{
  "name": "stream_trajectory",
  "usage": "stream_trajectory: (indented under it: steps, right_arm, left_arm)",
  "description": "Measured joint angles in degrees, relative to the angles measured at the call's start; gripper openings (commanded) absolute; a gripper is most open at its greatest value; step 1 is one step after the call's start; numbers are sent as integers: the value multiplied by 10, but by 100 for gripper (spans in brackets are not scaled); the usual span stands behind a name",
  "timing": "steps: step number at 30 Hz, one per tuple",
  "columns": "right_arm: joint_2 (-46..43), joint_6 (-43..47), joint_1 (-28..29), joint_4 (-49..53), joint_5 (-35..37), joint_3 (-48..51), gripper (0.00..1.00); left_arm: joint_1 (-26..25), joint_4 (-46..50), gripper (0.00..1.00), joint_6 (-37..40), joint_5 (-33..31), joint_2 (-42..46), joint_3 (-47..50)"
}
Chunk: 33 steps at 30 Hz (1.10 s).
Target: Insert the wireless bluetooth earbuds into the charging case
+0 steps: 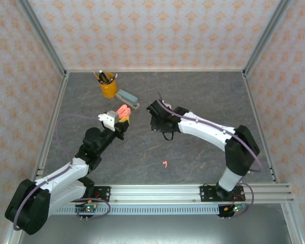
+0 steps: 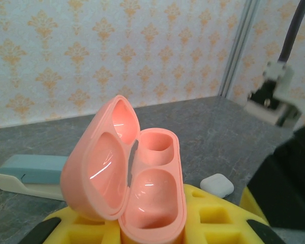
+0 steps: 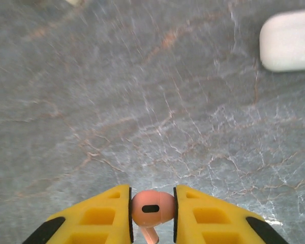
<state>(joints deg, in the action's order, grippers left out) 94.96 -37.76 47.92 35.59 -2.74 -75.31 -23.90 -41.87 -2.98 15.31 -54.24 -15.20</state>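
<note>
Salmon-pink earbud (image 3: 152, 206), seemingly light and slick, is being pinched by its bulb in the right gripper (image 3: 151, 218), jaws nearly shut, mid-table. Left gripper (image 2: 152, 231) is clamping the open charging case (image 2: 155, 195) leftward.

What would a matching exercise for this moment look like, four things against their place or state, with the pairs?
Things:
1. pink case
2. white case
3. yellow cup
4. pink earbud in the right wrist view

Places or states:
A. pinched in the right gripper
B. far side of the table, holding pens
C. lid open, clamped in the left gripper
D. lying shut on the table

Pairs: 1-C, 2-D, 3-B, 4-A
</note>
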Motion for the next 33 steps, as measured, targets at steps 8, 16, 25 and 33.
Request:
stream_trajectory:
  steps: [8,16,25,33]
  right_arm:
    - [-78,58,-11,-48,8,-1,23]
    - [-138,122,-11,-122,-4,-1,23]
    - [-188,171,-11,-208,-38,30,23]
    - [-214,193,-11,-307,-79,107,23]
  left_arm:
    - [-13,24,0,32,40,-5,-24]
    - [-32,53,0,73,74,-42,-75]
    - [-52,65,0,95,87,-103,-116]
    - [-62,62,0,95,90,-144,-145]
